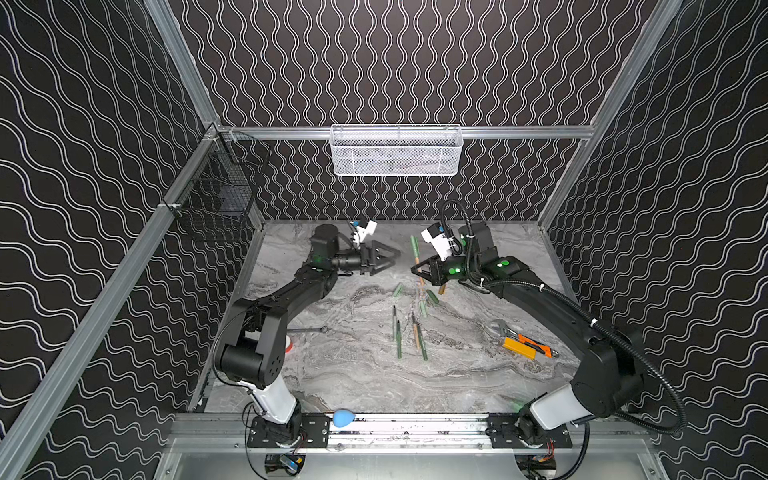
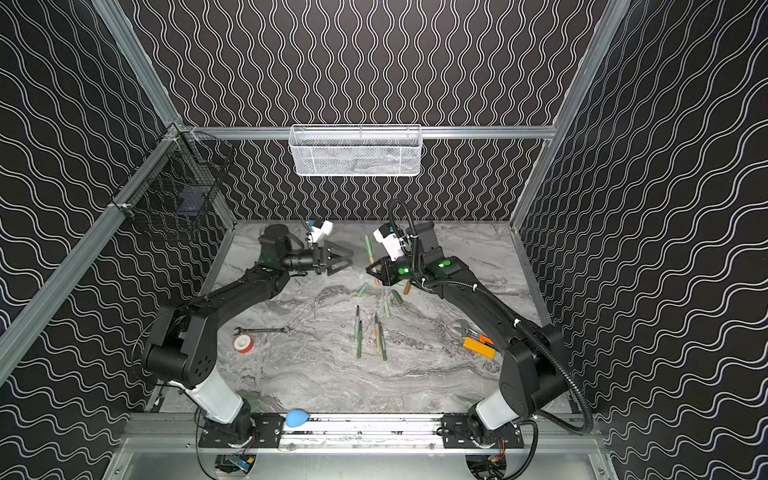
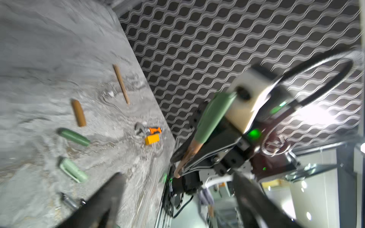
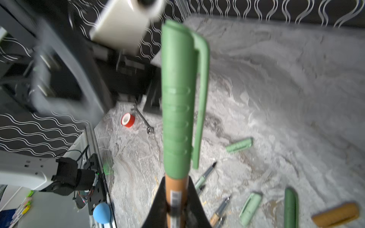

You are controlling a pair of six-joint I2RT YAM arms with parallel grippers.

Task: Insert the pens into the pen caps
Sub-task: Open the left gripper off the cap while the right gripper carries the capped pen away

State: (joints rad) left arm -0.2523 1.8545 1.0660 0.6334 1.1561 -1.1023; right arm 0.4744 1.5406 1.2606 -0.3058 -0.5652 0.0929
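Four loose pens [image 1: 399, 343], four loose caps [image 1: 433, 297]

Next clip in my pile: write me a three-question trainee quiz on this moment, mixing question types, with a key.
1. True or false: the left claw is gripping a pen cap.
2. Multiple choice: the thin tan-orange pen clamped in the right claw wears a cap that is A) orange, B) green, C) dark blue.
3. Count: how many uncapped thin pens lie on the grey marble-look table?

Key:
1. False: it is open and empty.
2. B: a green clip cap sits on the pen's far end.
3. Four.
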